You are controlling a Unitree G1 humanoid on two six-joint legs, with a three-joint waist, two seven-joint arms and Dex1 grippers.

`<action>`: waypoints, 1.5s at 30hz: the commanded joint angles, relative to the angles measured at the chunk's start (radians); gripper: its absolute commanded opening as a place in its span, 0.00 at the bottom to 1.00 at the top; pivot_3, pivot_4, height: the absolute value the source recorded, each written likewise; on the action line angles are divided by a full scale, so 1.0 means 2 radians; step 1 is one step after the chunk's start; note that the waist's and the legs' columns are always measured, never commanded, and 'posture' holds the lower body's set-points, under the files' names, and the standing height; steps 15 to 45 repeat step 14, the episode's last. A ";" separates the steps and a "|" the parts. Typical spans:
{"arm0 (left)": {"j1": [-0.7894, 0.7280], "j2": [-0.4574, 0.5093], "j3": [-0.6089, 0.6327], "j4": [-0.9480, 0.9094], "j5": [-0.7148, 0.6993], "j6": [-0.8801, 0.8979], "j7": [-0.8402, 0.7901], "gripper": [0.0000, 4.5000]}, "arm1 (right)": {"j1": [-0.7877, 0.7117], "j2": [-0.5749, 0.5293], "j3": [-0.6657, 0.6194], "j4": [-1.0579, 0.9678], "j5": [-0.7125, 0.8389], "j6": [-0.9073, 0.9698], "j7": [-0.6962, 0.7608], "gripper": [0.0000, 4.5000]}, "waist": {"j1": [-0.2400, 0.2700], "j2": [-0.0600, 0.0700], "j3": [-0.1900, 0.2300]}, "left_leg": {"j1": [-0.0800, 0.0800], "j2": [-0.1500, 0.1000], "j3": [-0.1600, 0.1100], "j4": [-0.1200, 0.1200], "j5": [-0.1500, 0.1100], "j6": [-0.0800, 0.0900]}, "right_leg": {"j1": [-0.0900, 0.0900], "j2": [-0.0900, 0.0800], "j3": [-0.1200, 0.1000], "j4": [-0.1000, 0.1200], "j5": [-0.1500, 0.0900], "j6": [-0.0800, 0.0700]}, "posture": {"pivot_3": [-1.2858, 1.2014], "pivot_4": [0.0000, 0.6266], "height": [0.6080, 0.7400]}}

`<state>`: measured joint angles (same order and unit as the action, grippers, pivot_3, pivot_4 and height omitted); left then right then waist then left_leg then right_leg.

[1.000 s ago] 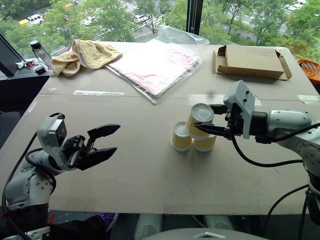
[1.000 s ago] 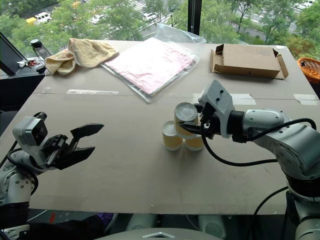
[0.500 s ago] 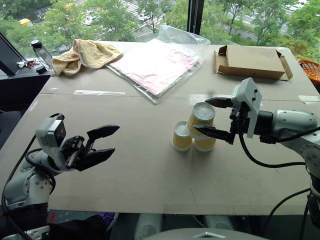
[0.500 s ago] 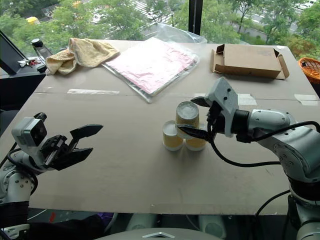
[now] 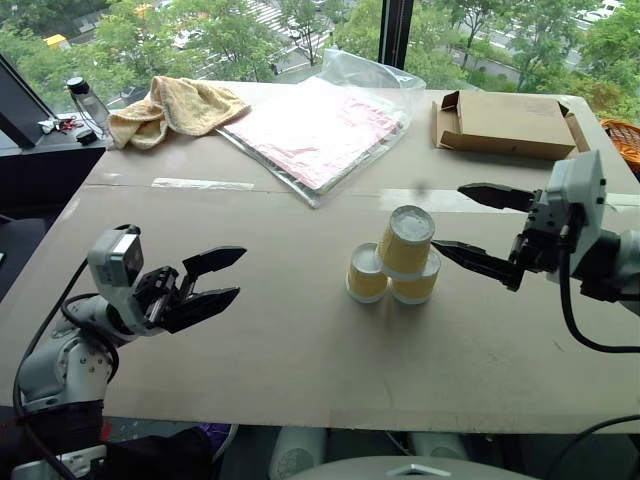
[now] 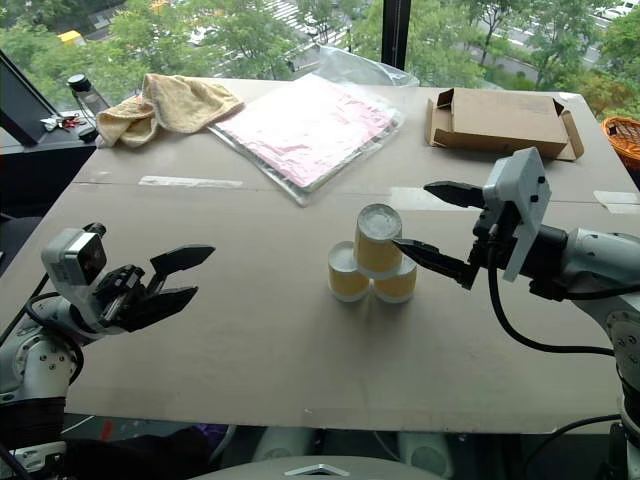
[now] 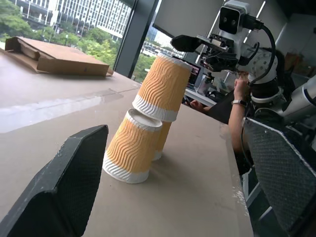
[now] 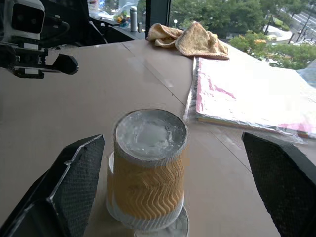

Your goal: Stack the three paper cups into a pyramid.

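We get bright, even daylight coming in thru the windows behind the table. Shadows are soft & short; a faint one sits under the three paper cups. Pale glare streaks cross the tabletop, esp. in the left wrist view, and the plastic sheet shines. Head views are sharp. Wrist views: near fingers soft, bkgd slightly hazy, some wide-angle stretch at edges.
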<state>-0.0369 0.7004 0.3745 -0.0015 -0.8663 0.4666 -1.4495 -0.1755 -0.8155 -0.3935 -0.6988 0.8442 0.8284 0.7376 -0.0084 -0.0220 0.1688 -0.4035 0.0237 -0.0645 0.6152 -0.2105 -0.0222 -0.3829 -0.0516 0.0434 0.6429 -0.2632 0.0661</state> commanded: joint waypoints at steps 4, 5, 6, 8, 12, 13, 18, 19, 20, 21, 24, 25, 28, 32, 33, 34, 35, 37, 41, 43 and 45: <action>0.035 0.000 -0.015 -0.040 0.066 -0.037 0.062 1.00 | 0.223 -0.001 -0.176 -0.011 -0.035 -0.071 0.124 0.98 | 0.001 0.000 0.000 | 0.000 0.000 0.000 0.000 0.000 0.000 | 0.001 0.000 0.000 0.000 0.000 0.000 | 0.52 0.24 1.00; 0.040 0.002 -0.016 -0.043 0.073 -0.038 0.069 1.00 | 0.251 0.002 -0.186 -0.008 -0.042 -0.083 0.136 0.98 | 0.000 0.000 0.000 | 0.001 0.000 0.000 -0.001 0.000 0.000 | 0.001 0.000 0.000 0.000 0.000 0.000 | 0.52 0.24 1.00; 0.045 0.004 -0.017 -0.048 0.081 -0.042 0.076 1.00 | 0.276 0.006 -0.193 -0.005 -0.050 -0.095 0.145 0.98 | -0.002 0.000 0.000 | 0.001 0.000 0.000 -0.001 0.000 0.000 | 0.001 0.000 0.000 0.000 0.000 0.000 | 0.52 0.24 1.00; 0.052 0.007 -0.021 -0.056 0.090 -0.040 0.086 1.00 | 0.307 0.010 -0.185 0.009 -0.075 -0.120 0.152 0.98 | -0.005 0.000 0.000 | 0.002 0.001 0.001 -0.001 0.000 0.000 | 0.001 0.000 0.000 0.000 0.000 0.000 | 0.52 0.24 1.00; 0.060 0.012 -0.031 -0.071 0.096 -0.033 0.094 1.00 | 0.331 0.024 -0.146 0.042 -0.124 -0.163 0.145 0.98 | -0.005 -0.002 0.000 | 0.004 0.001 0.002 0.000 0.000 0.000 | 0.002 0.000 0.001 0.000 -0.002 0.000 | 0.52 0.24 1.00; 0.060 0.013 -0.033 -0.073 0.100 -0.037 0.098 1.00 | 0.332 0.028 -0.134 0.050 -0.135 -0.174 0.143 0.98 | -0.004 -0.002 0.000 | 0.004 0.001 0.002 0.000 0.000 0.000 | 0.002 0.000 0.001 0.000 -0.002 0.000 | 0.52 0.24 1.00; 0.060 0.015 -0.036 -0.075 0.105 -0.036 0.103 1.00 | 0.331 0.030 -0.125 0.056 -0.143 -0.183 0.141 0.98 | -0.004 -0.002 0.000 | 0.004 0.001 0.002 0.001 0.000 0.000 | 0.002 0.000 0.001 0.000 -0.002 0.000 | 0.52 0.24 1.00; 0.060 0.015 -0.036 -0.075 0.105 -0.036 0.103 1.00 | 0.331 0.030 -0.125 0.056 -0.143 -0.183 0.141 0.98 | -0.004 -0.002 0.000 | 0.004 0.001 0.002 0.001 0.000 0.000 | 0.002 0.000 0.001 0.000 -0.002 0.000 | 0.52 0.24 1.00; 0.060 0.015 -0.036 -0.075 0.105 -0.036 0.103 1.00 | 0.331 0.030 -0.125 0.056 -0.143 -0.183 0.141 0.98 | -0.004 -0.002 0.000 | 0.004 0.001 0.002 0.001 0.000 0.000 | 0.002 0.000 0.001 0.000 -0.002 0.000 | 0.52 0.24 1.00; 0.060 0.015 -0.036 -0.075 0.105 -0.036 0.103 1.00 | 0.331 0.030 -0.125 0.056 -0.143 -0.183 0.141 0.98 | -0.004 -0.002 0.000 | 0.004 0.001 0.002 0.001 0.000 0.000 | 0.002 0.000 0.001 0.000 -0.002 0.000 | 0.52 0.24 1.00; 0.060 0.015 -0.036 -0.075 0.105 -0.036 0.103 1.00 | 0.331 0.030 -0.125 0.056 -0.143 -0.183 0.141 0.98 | -0.004 -0.002 0.000 | 0.004 0.001 0.002 0.001 0.000 0.000 | 0.002 0.000 0.001 0.000 -0.002 0.000 | 0.52 0.24 1.00; 0.060 0.015 -0.036 -0.075 0.105 -0.036 0.103 1.00 | 0.331 0.030 -0.125 0.056 -0.143 -0.183 0.141 0.98 | -0.004 -0.002 0.000 | 0.004 0.001 0.002 0.001 0.000 0.000 | 0.002 0.000 0.001 0.000 -0.002 0.000 | 0.52 0.24 1.00; 0.060 0.015 -0.036 -0.075 0.105 -0.036 0.103 1.00 | 0.331 0.030 -0.125 0.056 -0.143 -0.183 0.141 0.98 | -0.004 -0.002 0.000 | 0.004 0.001 0.002 0.001 0.000 0.000 | 0.002 0.000 0.001 0.000 -0.002 0.000 | 0.52 0.24 1.00; 0.060 0.015 -0.036 -0.075 0.105 -0.036 0.103 1.00 | 0.331 0.030 -0.125 0.056 -0.143 -0.183 0.141 0.98 | -0.004 -0.002 0.000 | 0.004 0.001 0.002 0.001 0.000 0.000 | 0.002 0.000 0.001 0.000 -0.002 0.000 | 0.52 0.24 1.00; 0.060 0.015 -0.036 -0.075 0.105 -0.036 0.103 1.00 | 0.331 0.030 -0.125 0.056 -0.143 -0.183 0.141 0.98 | -0.004 -0.002 0.000 | 0.004 0.001 0.002 0.001 0.000 0.000 | 0.002 0.000 0.001 0.000 -0.002 0.000 | 0.52 0.24 1.00; 0.060 0.015 -0.036 -0.075 0.105 -0.036 0.103 1.00 | 0.331 0.030 -0.125 0.056 -0.143 -0.183 0.141 0.98 | -0.004 -0.002 0.000 | 0.004 0.001 0.002 0.001 0.000 0.000 | 0.002 0.000 0.001 0.000 -0.002 0.000 | 0.52 0.24 1.00; 0.060 0.015 -0.036 -0.075 0.105 -0.036 0.103 1.00 | 0.331 0.030 -0.125 0.056 -0.143 -0.183 0.141 0.98 | -0.004 -0.002 0.000 | 0.004 0.001 0.002 0.001 0.000 0.000 | 0.002 0.000 0.001 0.000 -0.002 0.000 | 0.52 0.24 1.00; 0.060 0.015 -0.036 -0.075 0.105 -0.036 0.103 1.00 | 0.331 0.030 -0.125 0.056 -0.143 -0.183 0.141 0.98 | -0.004 -0.002 0.000 | 0.004 0.001 0.002 0.001 0.000 0.000 | 0.002 0.000 0.001 0.000 -0.002 0.000 | 0.52 0.24 1.00; 0.060 0.015 -0.036 -0.075 0.105 -0.036 0.103 1.00 | 0.331 0.030 -0.125 0.056 -0.143 -0.183 0.141 0.98 | -0.004 -0.002 0.000 | 0.004 0.001 0.002 0.001 0.000 0.000 | 0.002 0.000 0.001 0.000 -0.002 0.000 | 0.52 0.24 1.00; 0.060 0.015 -0.036 -0.075 0.105 -0.036 0.103 1.00 | 0.331 0.030 -0.125 0.056 -0.143 -0.183 0.141 0.98 | -0.004 -0.002 0.000 | 0.004 0.001 0.002 0.001 0.000 0.000 | 0.002 0.000 0.001 0.000 -0.002 0.000 | 0.52 0.24 1.00; 0.060 0.015 -0.036 -0.075 0.105 -0.036 0.103 1.00 | 0.331 0.030 -0.125 0.056 -0.143 -0.183 0.141 0.98 | -0.004 -0.002 0.000 | 0.004 0.001 0.002 0.001 0.000 0.000 | 0.002 0.000 0.001 0.000 -0.002 0.000 | 0.52 0.24 1.00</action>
